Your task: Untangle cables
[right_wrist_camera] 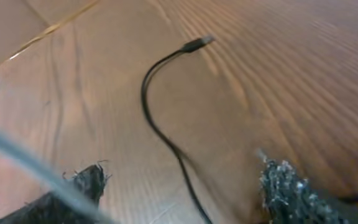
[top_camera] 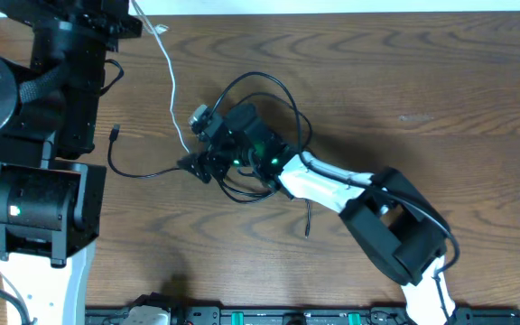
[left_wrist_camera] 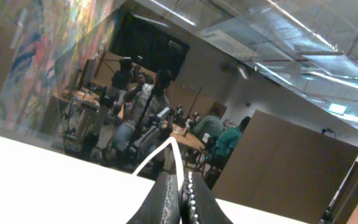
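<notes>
Left pincer (left_wrist_camera: 180, 183): fingers pressed together on the white cable (left_wrist_camera: 159, 154), which rises out from between them.
White cable: overhead, it runs from the left pincer at the table's (top_camera: 422, 90) far edge down to the black cables (top_camera: 260, 75).
Right pincer (right_wrist_camera: 182, 174): fingers apart, low over the wood, gripping nothing.
Between its fingers: one black cable (right_wrist_camera: 145, 93) lies flat, with its plug (right_wrist_camera: 197, 43) at the far end.
Black cables: looped in a knot mid-table, partly under the right pincer. One loose end trails left, another trails toward the near edge.
</notes>
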